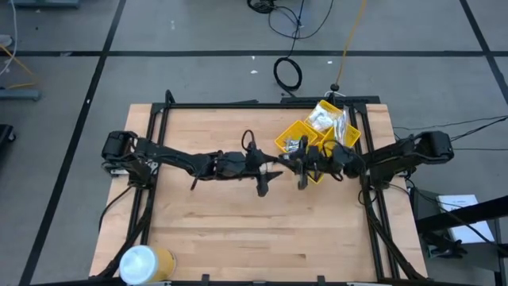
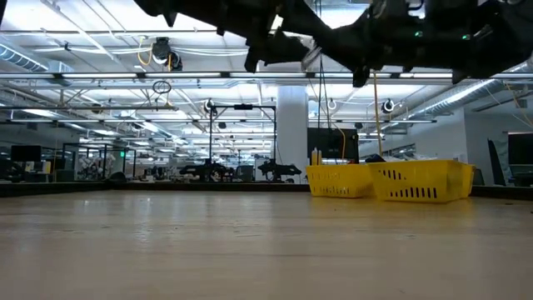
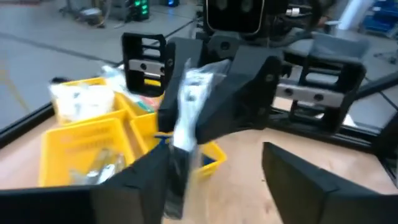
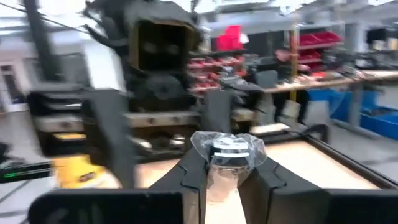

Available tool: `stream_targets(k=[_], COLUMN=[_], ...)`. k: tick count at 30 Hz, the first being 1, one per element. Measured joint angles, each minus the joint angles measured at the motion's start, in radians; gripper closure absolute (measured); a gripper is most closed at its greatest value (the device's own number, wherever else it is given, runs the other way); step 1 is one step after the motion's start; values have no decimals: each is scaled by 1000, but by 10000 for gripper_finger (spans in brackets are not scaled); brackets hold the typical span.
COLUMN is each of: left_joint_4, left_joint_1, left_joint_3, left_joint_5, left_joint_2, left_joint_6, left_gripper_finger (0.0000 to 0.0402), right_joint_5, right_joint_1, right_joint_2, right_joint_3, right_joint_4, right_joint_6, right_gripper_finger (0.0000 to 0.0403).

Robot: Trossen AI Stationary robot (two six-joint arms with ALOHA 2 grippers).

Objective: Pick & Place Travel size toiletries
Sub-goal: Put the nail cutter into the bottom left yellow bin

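A clear plastic packet (image 3: pixel 185 109) with a white-and-dark toiletry inside hangs in the air above the middle of the table. My right gripper (image 4: pixel 227 169) is shut on it, reaching in from the table's right (image 1: pixel 300 168). My left gripper (image 3: pixel 217 163) faces it from the left (image 1: pixel 266 179), open. Its fingers stand on either side of the packet's lower end, and I cannot tell whether one of them touches it. More toiletries lie in the yellow bin (image 1: pixel 295 131). My right gripper pinches the packet between its two fingers (image 4: pixel 194 171), with the packet's crinkled end (image 4: pixel 227 144) sticking out past them. The fingers come in about level from the table's right side. The packet is lifted clear of the table, and its long body hangs down, tilted (image 3: pixel 177 180).
The yellow compartmented bin (image 2: pixel 391 179) stands at the table's far right, just behind both grippers. A white-and-yellow cylinder (image 1: pixel 143 264) lies at the near left corner. Bare wood (image 1: pixel 238 230) lies between them. A dark frame (image 1: pixel 262 104) edges the table.
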Motion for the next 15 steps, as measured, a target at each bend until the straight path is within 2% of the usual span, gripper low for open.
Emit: stream_targets(k=[2,5,9,13,15], left_joint_4=[-45,-134,-287,-390,-416], left_joint_1=[5,-11,8,-22,-24], left_joint_3=[-1,3,1,1,-5], left_joint_5=[-4,57,-7,-32,-74], left_joint_2=[-38,-126,-219,-292,-306], left_joint_6=[-35,-90,-59,-37,7], left_gripper_finger=[149,112,76,57,54], right_joint_5=[26,156,34,93,77], right_joint_1=[-53,-146,-216,-271,-293], right_joint_2=[-1,5,-1,3,-1], right_joint_3=[1,-10,-10,-22,-16], right_joint_4=[-42,-151,-183,-271,-301], right_joint_6=[5,7,81,90,107], right_gripper_finger=[356,356,356,356,356])
